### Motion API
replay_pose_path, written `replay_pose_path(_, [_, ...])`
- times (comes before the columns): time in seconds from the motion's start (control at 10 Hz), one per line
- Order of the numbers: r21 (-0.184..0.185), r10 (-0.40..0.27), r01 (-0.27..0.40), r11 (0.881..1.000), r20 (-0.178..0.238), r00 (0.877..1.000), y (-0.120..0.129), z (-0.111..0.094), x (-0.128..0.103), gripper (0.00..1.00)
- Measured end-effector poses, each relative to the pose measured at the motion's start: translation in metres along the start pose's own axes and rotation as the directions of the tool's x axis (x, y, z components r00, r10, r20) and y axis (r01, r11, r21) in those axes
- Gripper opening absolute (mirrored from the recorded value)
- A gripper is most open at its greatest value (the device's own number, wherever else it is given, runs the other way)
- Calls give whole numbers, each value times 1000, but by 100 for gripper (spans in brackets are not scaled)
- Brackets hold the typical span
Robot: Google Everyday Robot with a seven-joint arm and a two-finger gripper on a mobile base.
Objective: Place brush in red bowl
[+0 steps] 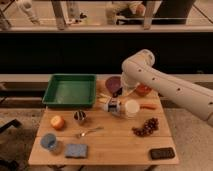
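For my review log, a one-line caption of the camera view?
Pincer hangs high over the table between purple bowl and white cup.

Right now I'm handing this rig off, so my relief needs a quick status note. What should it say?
Gripper: well above the table's middle, beside the white cup, below the purple bowl. A dark object sits at its tip, probably the brush, though that is not certain.
Red bowl: at the back right, partly hidden behind the arm.
Done: nothing confirmed in the red bowl.
Left: carry the brush right and back, then release it into the red bowl.
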State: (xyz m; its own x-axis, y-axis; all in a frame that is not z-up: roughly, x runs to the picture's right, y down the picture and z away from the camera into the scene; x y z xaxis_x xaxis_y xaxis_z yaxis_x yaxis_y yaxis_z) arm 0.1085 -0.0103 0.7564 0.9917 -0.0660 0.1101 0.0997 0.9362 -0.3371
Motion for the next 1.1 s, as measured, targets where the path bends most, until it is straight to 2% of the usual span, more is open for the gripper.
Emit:
replay_pose_path(0.1, [32,10,-9,999,-24,1000,-6,-19,-1,3])
replay_pose_path(0.4, [98,37,-28,995,-90,995,-20,-67,4,3])
replay_pose_path(0.6, [130,60,-45,990,-109,992,-33,-96,11,3])
replay_pose_path(0.8, [158,87,-65,985,-131,988,-44,-111,45,3])
replay_pose_path(1.1, [194,129,-97,976,-161,978,-58,-117,113,3])
